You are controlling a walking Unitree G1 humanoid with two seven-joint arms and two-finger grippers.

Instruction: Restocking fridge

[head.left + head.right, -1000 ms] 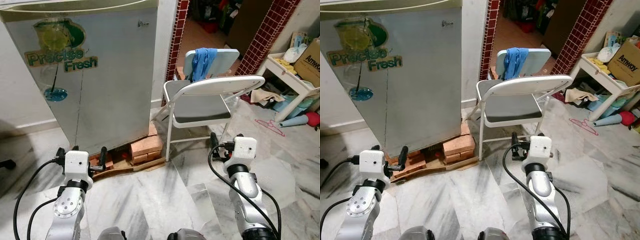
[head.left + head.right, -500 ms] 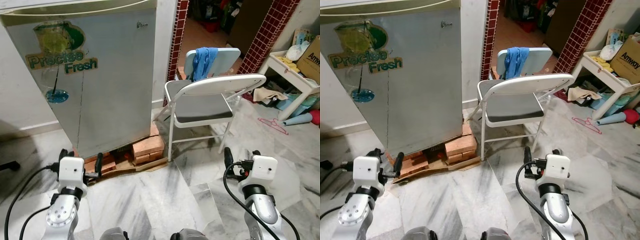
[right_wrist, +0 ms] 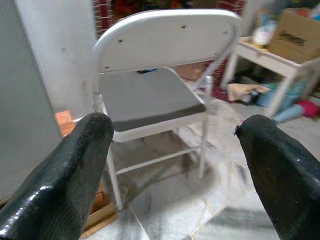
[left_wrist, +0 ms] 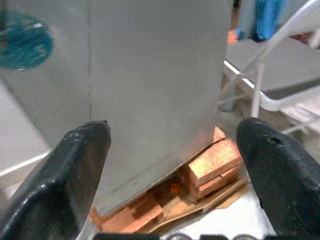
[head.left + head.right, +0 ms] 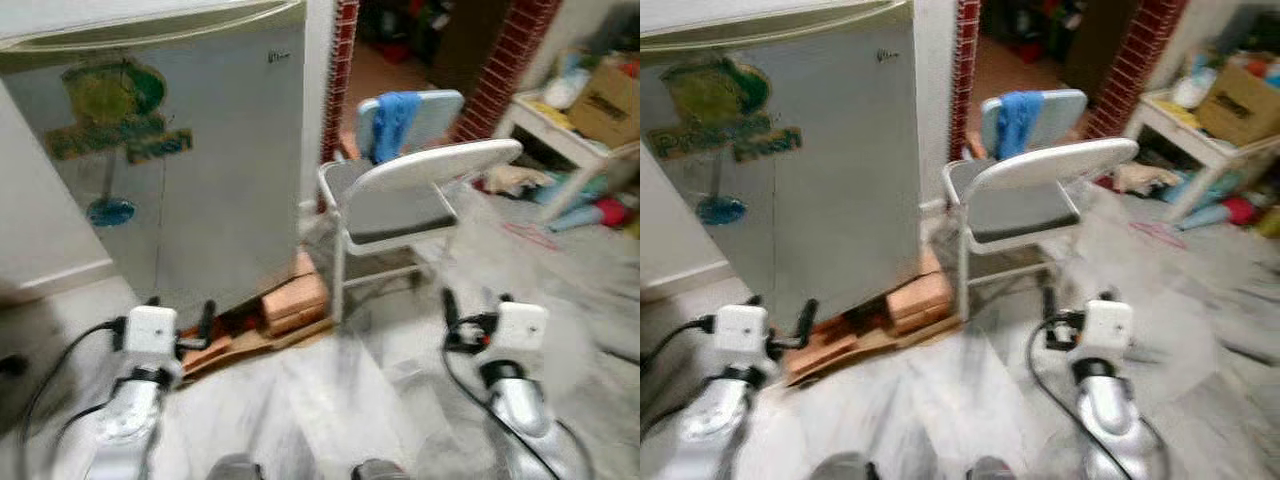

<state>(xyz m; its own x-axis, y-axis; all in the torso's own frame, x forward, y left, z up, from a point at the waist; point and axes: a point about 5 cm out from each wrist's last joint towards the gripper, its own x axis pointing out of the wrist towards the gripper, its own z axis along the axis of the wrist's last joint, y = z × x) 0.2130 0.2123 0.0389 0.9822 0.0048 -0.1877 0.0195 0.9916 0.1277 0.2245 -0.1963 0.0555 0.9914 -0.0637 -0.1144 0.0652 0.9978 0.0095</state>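
Blurred walking shot, grey fridge with green lettering (image 5: 170,150) closed far left on orange bricks (image 5: 290,300), white folding chair (image 5: 410,195) right, left gripper (image 4: 170,165) and right gripper (image 3: 170,165) spread wide, empty; stage undecidable.

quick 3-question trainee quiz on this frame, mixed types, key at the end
1. True or false: the fridge door is open.
2. What props up the fridge's base? A) bricks B) wheels C) books
3. Fill in: the blue cloth hangs on a ____.

Key:
1. False. The door is closed; the left pincer and right pincer are both open and empty.
2. A, the bricks.
3. Chair, the far one behind the white folding chair.
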